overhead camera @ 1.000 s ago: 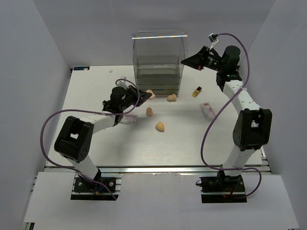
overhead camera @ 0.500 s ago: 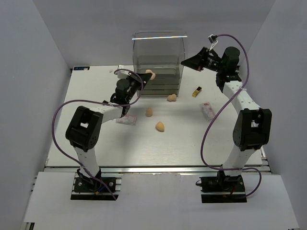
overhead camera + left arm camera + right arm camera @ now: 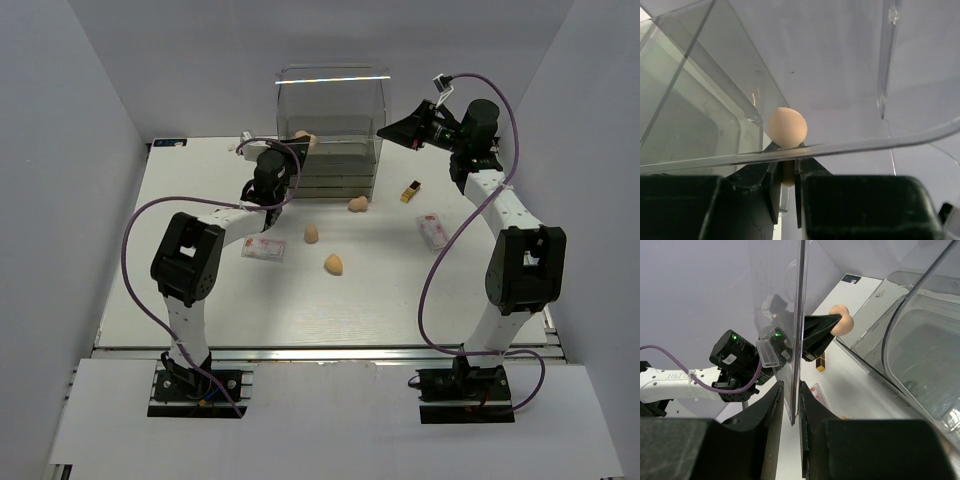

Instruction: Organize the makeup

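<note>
My left gripper (image 3: 297, 146) is raised at the upper left front of the tall clear drawer box (image 3: 331, 120). It is shut on a peach sponge (image 3: 787, 127), which pokes up over a clear plastic rim; the same sponge (image 3: 842, 323) shows in the right wrist view. My right gripper (image 3: 791, 388) is shut on a thin clear panel (image 3: 801, 315) at the box's upper right. On the table lie three more sponges (image 3: 358, 204) (image 3: 312, 233) (image 3: 334, 264), a black-and-gold lipstick (image 3: 410, 191) and two pink-white packets (image 3: 264, 249) (image 3: 433, 231).
The drawer box stands at the back middle of the white table (image 3: 200, 290), with stacked drawers low in its front. Grey walls close in the left, right and back sides. Purple cables loop off both arms.
My left gripper has risen a little from in front of the box to the box's upper left edge, carrying the sponge with it. The right arm has stayed put.
</note>
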